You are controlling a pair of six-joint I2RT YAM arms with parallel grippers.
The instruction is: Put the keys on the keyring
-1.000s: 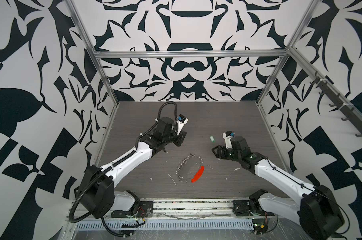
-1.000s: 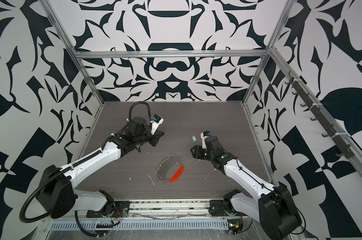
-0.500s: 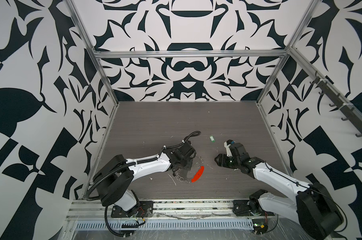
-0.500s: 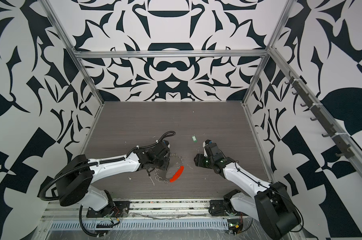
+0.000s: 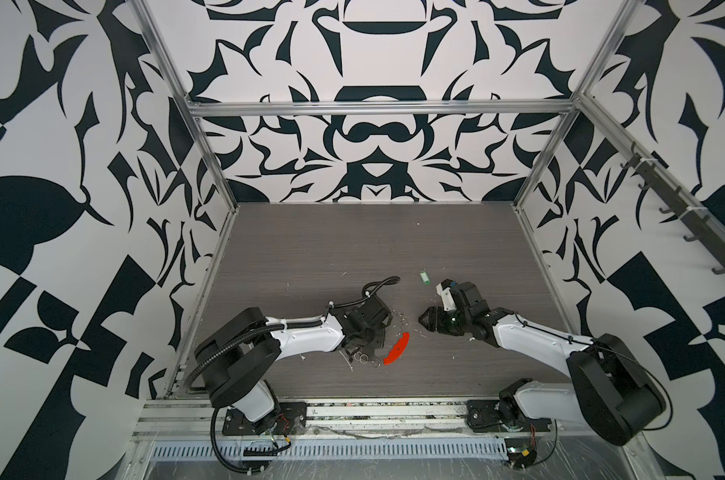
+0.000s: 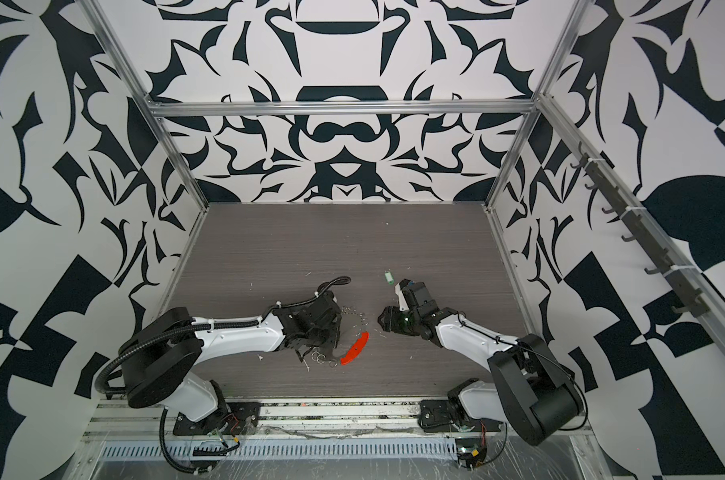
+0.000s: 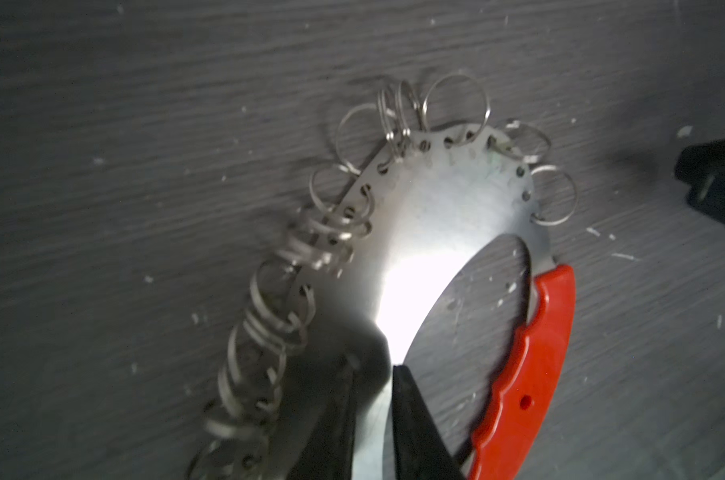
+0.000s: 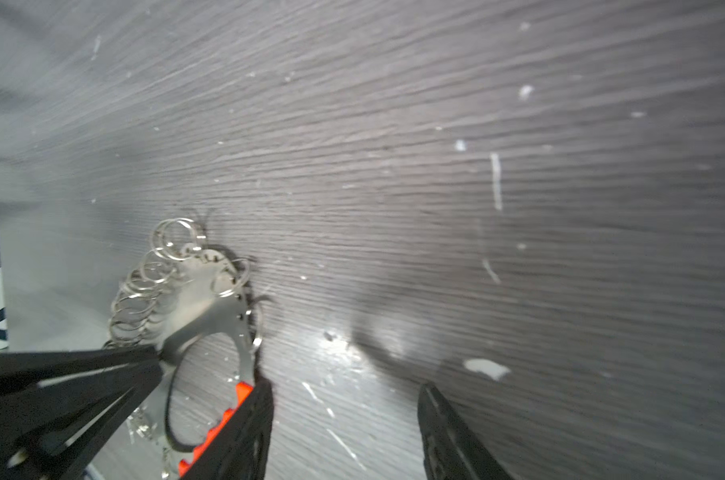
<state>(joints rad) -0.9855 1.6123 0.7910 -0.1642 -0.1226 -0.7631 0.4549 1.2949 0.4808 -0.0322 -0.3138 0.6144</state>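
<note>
The keyring [image 7: 435,208] is a thin metal loop edged with several small silvery rings and a red plastic segment [image 5: 397,348] [image 6: 354,348]. It lies near the table's front middle. My left gripper [image 7: 373,415] is slightly open around its metal band, which passes between the two black fingers. In both top views the left gripper [image 5: 367,336] [image 6: 319,332] covers part of the loop. The green tag of the keys [image 5: 425,277] [image 6: 389,278] lies flat, just behind my right gripper [image 5: 425,322] [image 6: 383,322]. That right gripper [image 8: 344,432] stands open and empty just right of the keyring [image 8: 202,299].
Small white scraps [image 8: 485,368] dot the grey wood-grain table [image 5: 352,249]. Patterned walls enclose the table on three sides, with a hook rail [image 5: 684,216] on the right wall. A metal rail [image 5: 352,409] with both arm bases runs along the front edge.
My left arm swung from the back left down onto the keyring and opened slightly around its metal band. The right gripper shifted slightly forward and stayed open.
</note>
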